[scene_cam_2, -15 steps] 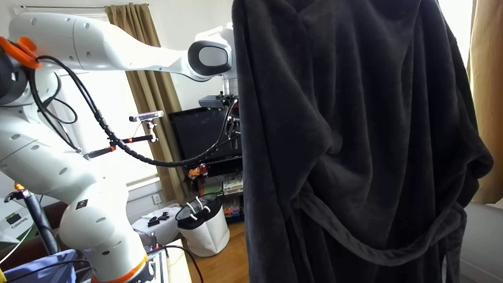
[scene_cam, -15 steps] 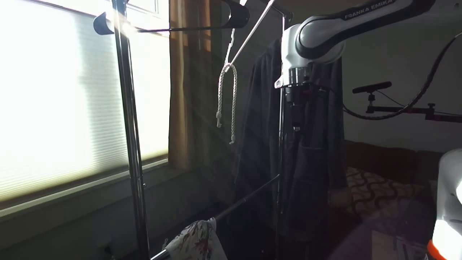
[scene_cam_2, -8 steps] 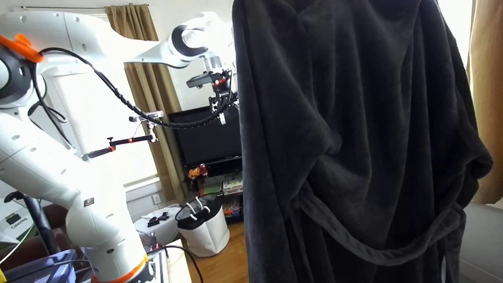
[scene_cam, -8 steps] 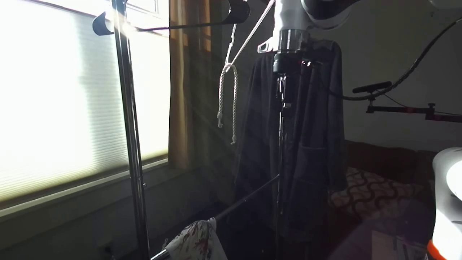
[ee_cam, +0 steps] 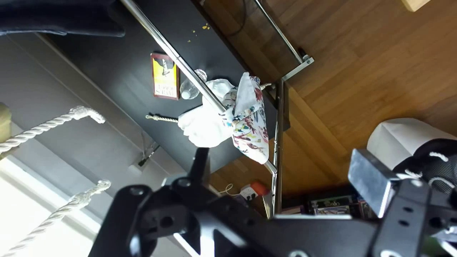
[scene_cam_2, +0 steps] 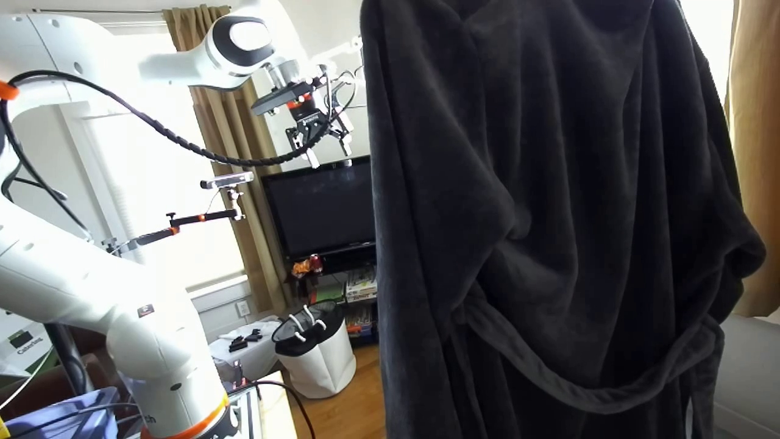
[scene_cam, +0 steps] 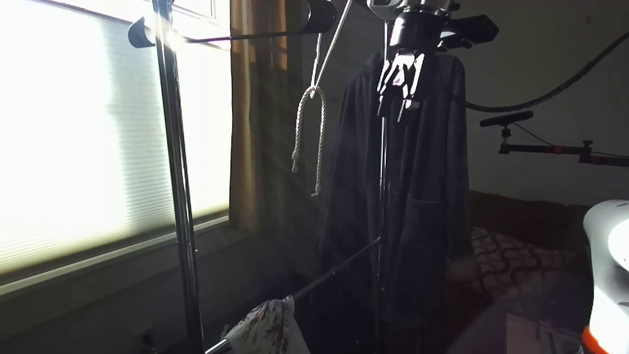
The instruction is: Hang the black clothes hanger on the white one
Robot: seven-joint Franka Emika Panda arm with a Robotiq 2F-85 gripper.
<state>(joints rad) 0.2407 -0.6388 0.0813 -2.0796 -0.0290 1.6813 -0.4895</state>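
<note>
The black clothes hanger (scene_cam: 322,17) hangs at the top left in an exterior view, with broad ends and a thin bottom bar; its hook is above the frame. The white hanger (scene_cam: 333,43) is seen nearly edge-on beside it; its top is cut off. A white rope (scene_cam: 322,132) drapes over its lower corner; the rope's ends show in the wrist view (ee_cam: 39,130). My gripper (scene_cam: 394,112) is open and empty, right of both hangers in this view. It also shows in an exterior view (scene_cam_2: 329,155) and in the wrist view (ee_cam: 285,171). The wrist view shows neither hanger.
A long dark robe (scene_cam_2: 548,183) hangs close to the gripper. Metal rack posts (scene_cam: 179,147) and a lower bar with a floral cloth (ee_cam: 250,132) stand below. A camera (scene_cam_2: 226,180) on an arm, a television (scene_cam_2: 320,207) and a window (scene_cam: 98,123) are around.
My gripper has risen, moved away from the robe and tilted. Its two fingers now show spread apart. The white hanger's upper part has swung slightly left in an exterior view, and the rope sways slightly.
</note>
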